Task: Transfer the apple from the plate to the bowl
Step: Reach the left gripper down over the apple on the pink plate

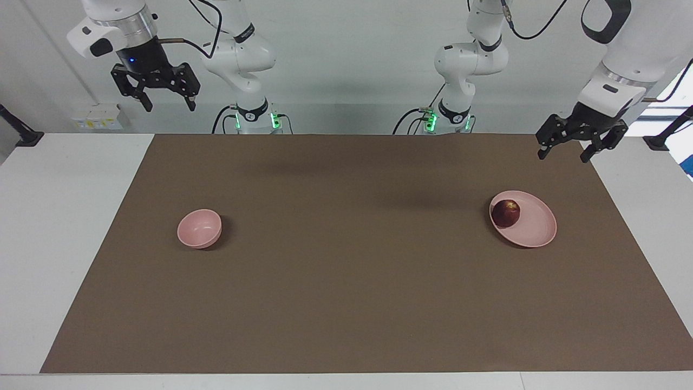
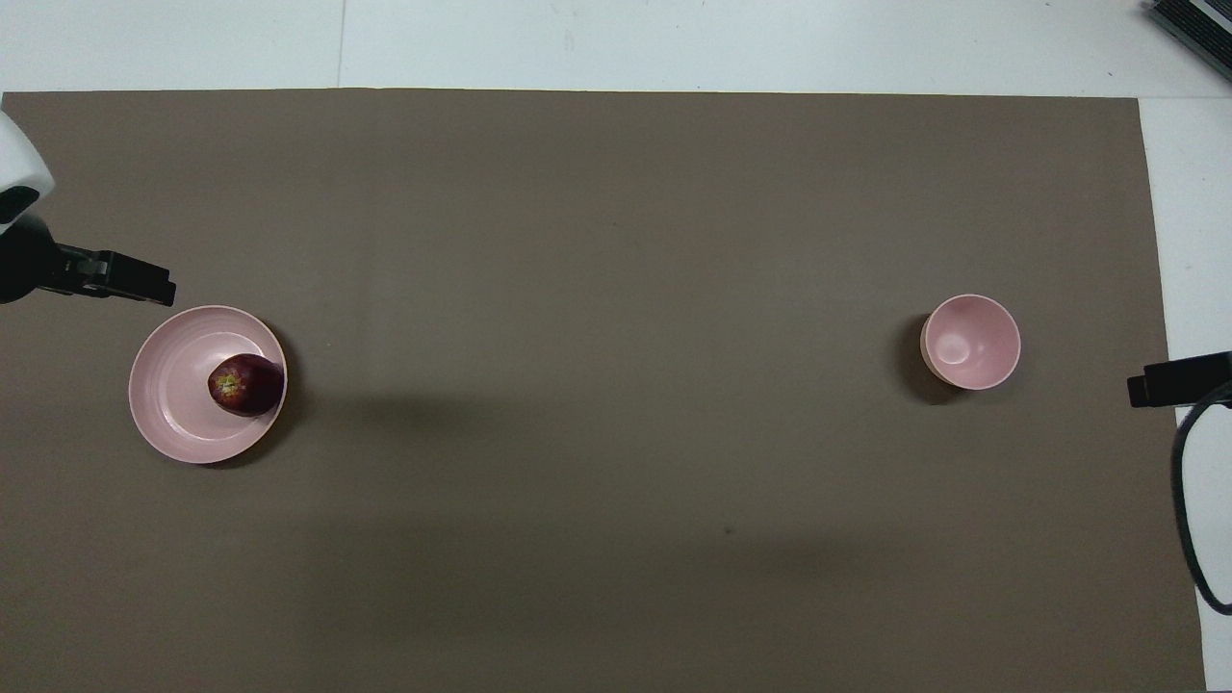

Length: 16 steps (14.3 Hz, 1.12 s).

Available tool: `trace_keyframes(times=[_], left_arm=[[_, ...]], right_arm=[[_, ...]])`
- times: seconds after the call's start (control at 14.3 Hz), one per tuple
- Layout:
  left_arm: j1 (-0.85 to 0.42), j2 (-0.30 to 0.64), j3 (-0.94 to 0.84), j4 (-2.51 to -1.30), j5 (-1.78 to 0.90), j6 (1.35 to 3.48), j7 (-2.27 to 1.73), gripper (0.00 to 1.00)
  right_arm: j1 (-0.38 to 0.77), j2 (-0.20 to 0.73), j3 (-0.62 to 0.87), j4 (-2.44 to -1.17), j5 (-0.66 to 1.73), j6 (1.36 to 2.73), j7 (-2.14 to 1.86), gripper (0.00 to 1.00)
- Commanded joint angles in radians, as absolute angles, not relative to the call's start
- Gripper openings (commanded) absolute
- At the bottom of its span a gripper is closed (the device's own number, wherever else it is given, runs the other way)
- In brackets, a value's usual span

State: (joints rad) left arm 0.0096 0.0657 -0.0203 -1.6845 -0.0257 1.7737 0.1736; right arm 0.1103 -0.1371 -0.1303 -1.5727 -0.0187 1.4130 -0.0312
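The dark red apple (image 1: 505, 213) (image 2: 246, 384) lies on the wide pink plate (image 1: 536, 230) (image 2: 168, 414) at the left arm's end of the table, against the rim that faces the table's middle. The small deep pink bowl (image 1: 199, 228) (image 2: 970, 342) stands empty at the right arm's end. My left gripper (image 1: 563, 156) is open and empty, up in the air over the mat's edge by the plate, touching nothing. My right gripper (image 1: 169, 106) is open and empty, raised high over the right arm's end, and waits.
A brown mat (image 1: 346, 292) covers most of the white table (image 1: 65, 227). A black cable (image 2: 1189, 520) hangs at the right arm's end in the overhead view. Black mounts (image 1: 21, 135) sit at the table's corners nearest the robots.
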Motion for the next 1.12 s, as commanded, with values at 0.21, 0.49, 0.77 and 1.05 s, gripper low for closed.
trace_keyframes(times=[0.21, 0.49, 0.77, 1.05], left_arm=[[0.026, 0.012, -0.026, -1.988, -0.029, 2.021, 0.195, 1.0], [0.026, 0.017, -0.026, -2.138, -0.029, 2.179, 0.195, 1.0], [0.034, 0.034, -0.026, -2.206, -0.029, 2.282, 0.195, 0.96], [0.041, 0.041, -0.026, -2.244, -0.029, 2.339, 0.196, 0.77]], right_arm=[[0.097, -0.164, -0.127, -1.603, 0.002, 1.417, -0.046, 1.0], [0.097, -0.164, -0.127, -1.603, 0.002, 1.417, -0.044, 1.0], [0.097, -0.164, -0.127, -1.603, 0.002, 1.417, -0.046, 1.0], [0.097, -0.164, -0.127, -1.603, 0.002, 1.417, -0.046, 1.0]])
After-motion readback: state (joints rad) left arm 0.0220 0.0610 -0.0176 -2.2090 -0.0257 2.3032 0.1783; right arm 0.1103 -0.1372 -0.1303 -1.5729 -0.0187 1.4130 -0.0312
